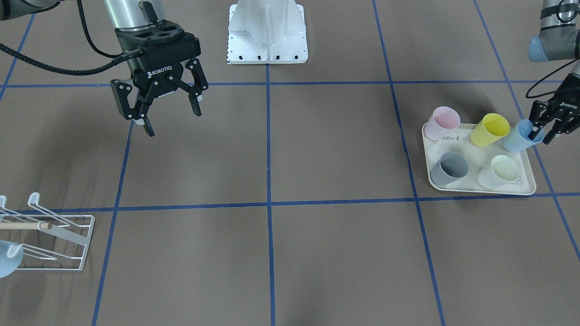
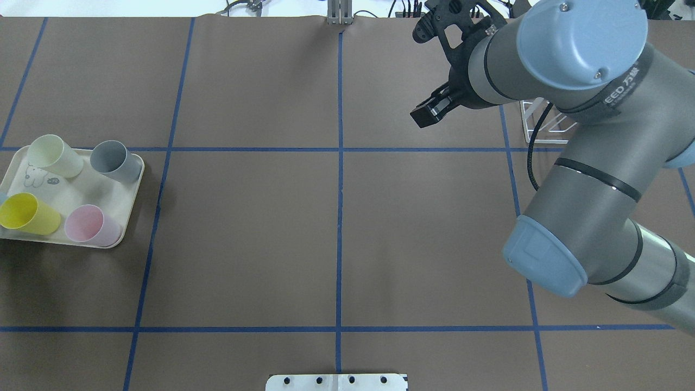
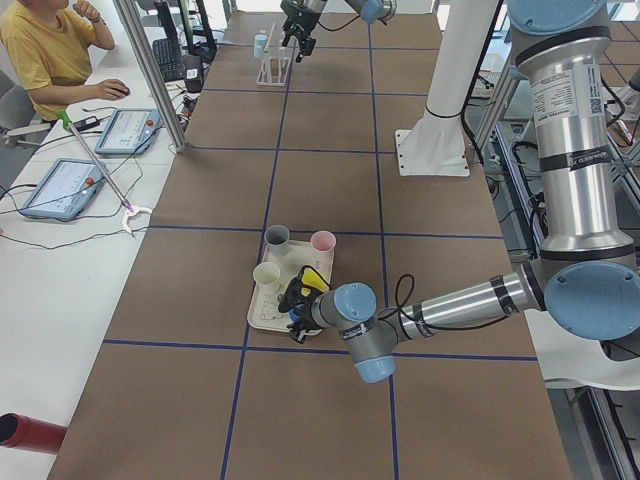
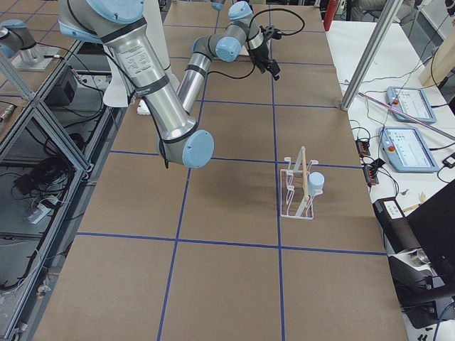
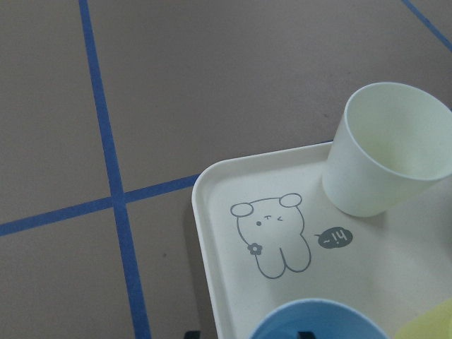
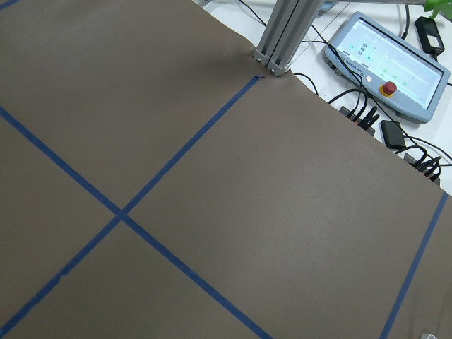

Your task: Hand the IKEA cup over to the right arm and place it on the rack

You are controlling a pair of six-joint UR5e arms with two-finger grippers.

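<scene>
A light blue cup point(image 1: 521, 136) stands at the far corner of the cream rabbit-print tray point(image 1: 476, 151). My left gripper point(image 1: 543, 135) is open and straddles its rim, one finger inside and one outside. In the left wrist view the blue rim point(image 5: 318, 321) fills the bottom edge. My right gripper point(image 1: 170, 113) hangs open and empty, high above the table. The white wire rack point(image 1: 50, 235) with its wooden rod stands at the other end of the table, and another light blue cup point(image 1: 7, 260) sits on it.
Pink point(image 1: 442, 122), yellow point(image 1: 489, 129), grey point(image 1: 449, 167) and pale green point(image 1: 498, 171) cups share the tray. The robot's white base point(image 1: 267, 31) is at mid-table. A person point(image 3: 45, 50) sits at a side bench with control tablets.
</scene>
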